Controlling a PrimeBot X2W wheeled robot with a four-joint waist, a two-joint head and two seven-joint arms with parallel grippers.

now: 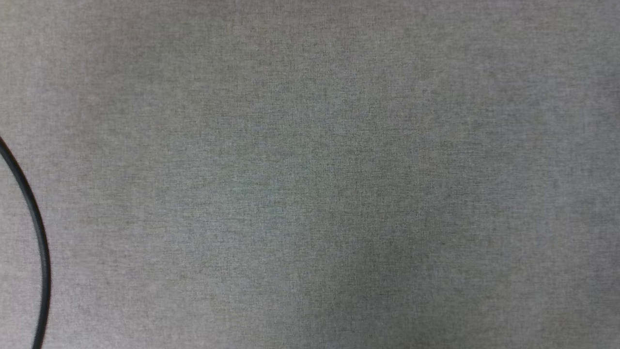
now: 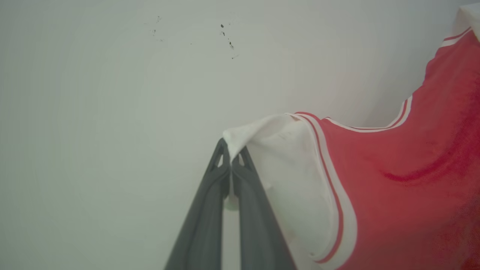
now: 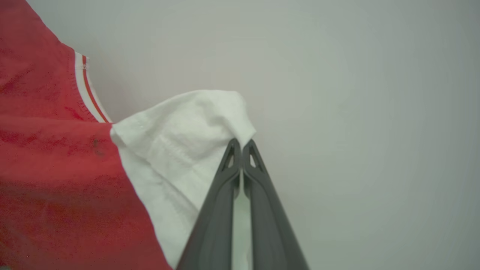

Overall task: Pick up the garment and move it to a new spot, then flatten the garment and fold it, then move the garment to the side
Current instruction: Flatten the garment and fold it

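Observation:
The garment (image 2: 405, 180) is a red T-shirt with white sleeves and red-and-white striped trim, held up in front of a pale plain surface. In the left wrist view my left gripper (image 2: 231, 152) is shut on the edge of one white sleeve (image 2: 288, 165), with the red body hanging off to the right. In the right wrist view my right gripper (image 3: 242, 148) is shut on the other white sleeve (image 3: 183, 138), and the garment's red body (image 3: 56, 176) spreads to the left. The cloth sags between the two grips.
The head view looks down on a grey woven cloth surface (image 1: 310, 174). A thin dark cable (image 1: 41, 237) curves along its left edge. A few small dark specks (image 2: 228, 37) mark the pale surface behind the left gripper.

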